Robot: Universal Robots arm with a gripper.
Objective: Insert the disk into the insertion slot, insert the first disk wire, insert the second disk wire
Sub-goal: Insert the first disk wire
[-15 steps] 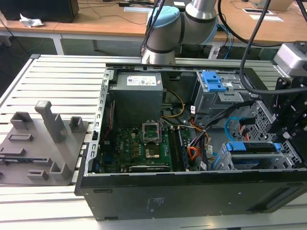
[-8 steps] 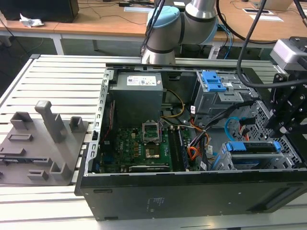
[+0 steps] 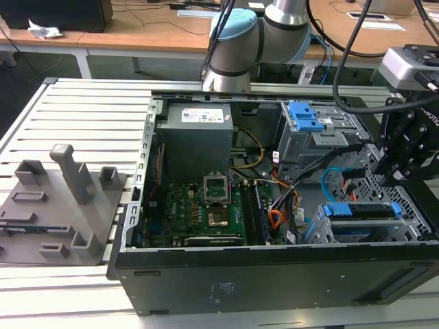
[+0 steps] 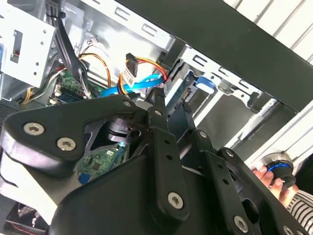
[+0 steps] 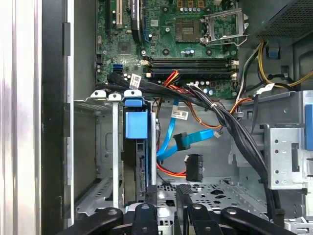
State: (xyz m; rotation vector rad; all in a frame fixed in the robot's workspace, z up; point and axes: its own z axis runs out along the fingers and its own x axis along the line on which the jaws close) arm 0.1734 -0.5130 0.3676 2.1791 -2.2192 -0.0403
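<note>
Now, disk [image 5: 136,125]: seated in insertion slot [image 5: 105,147]; likely stiff, weighty, fragile, so hold by edges.
Pincer [image 5: 167,188]: apart, empty, just beside disk.

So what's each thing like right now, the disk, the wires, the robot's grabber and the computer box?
disk: sitting inside the insertion slot
blue data wire: plug hanging loose, not plugged into the disk
black power plug: hanging loose, not plugged in
end effector: open, holding nothing, next to the disk
computer case: side cover off, insides showing
</note>
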